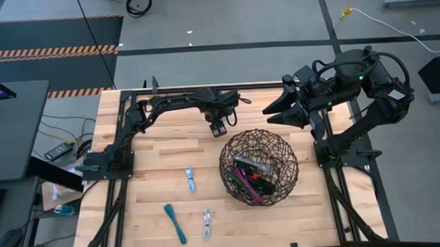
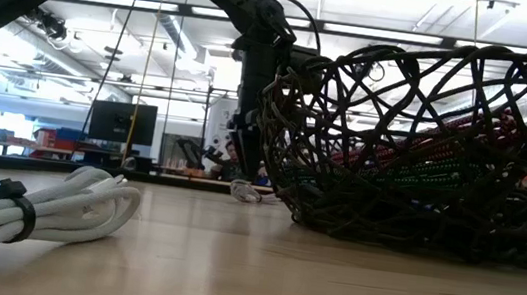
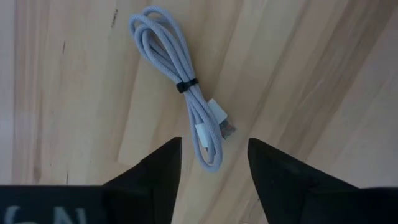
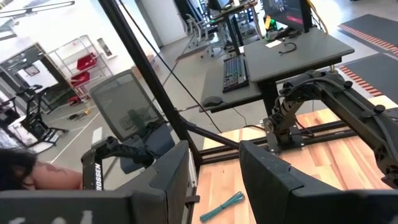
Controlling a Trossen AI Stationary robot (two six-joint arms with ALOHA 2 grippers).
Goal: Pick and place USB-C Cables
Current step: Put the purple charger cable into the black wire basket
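My left gripper hangs low over the far middle of the table, just left of the far rim of the wire-mesh basket, and its fingers stand spread apart with nothing between them. Through my left wrist camera I see a pale grey-white cable lying flat on the wood just beyond my fingertips, coiled long and bound by a black tie, its plugs pointing toward me. My right gripper hovers above the far right of the table, beside the basket's far edge, its fingers parted and empty. Several cable bundles already lie inside the basket, with red, green and dark ones visible. On the near left of the table three more cables remain: a small pale one, a teal one and another white one, which looms large in the low view.
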